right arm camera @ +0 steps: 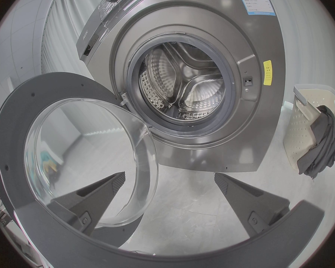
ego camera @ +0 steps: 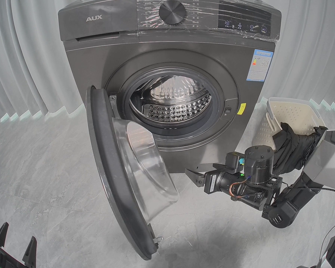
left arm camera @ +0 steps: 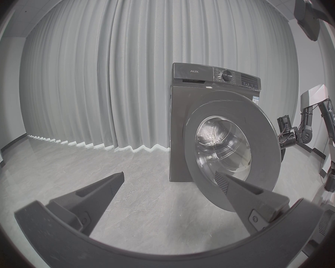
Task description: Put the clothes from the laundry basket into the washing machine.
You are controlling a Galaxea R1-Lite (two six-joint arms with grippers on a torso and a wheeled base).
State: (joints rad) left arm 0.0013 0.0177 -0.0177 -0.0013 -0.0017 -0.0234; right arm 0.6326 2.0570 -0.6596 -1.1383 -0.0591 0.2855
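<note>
The grey washing machine stands with its round door swung wide open to the left. Its steel drum holds no clothes. To the right of the machine is the cream laundry basket with dark clothes draped over its near rim. My right gripper hangs open and empty low in front of the machine, left of the basket. Its wrist view faces the drum, with the basket and clothes off to one side. My left gripper is open and empty, low at the left, far from the machine.
Pale curtains hang behind the machine. The open door juts into the floor space left of the right gripper. Bare grey tiled floor spreads left of the door. From the left gripper the door's outer face shows.
</note>
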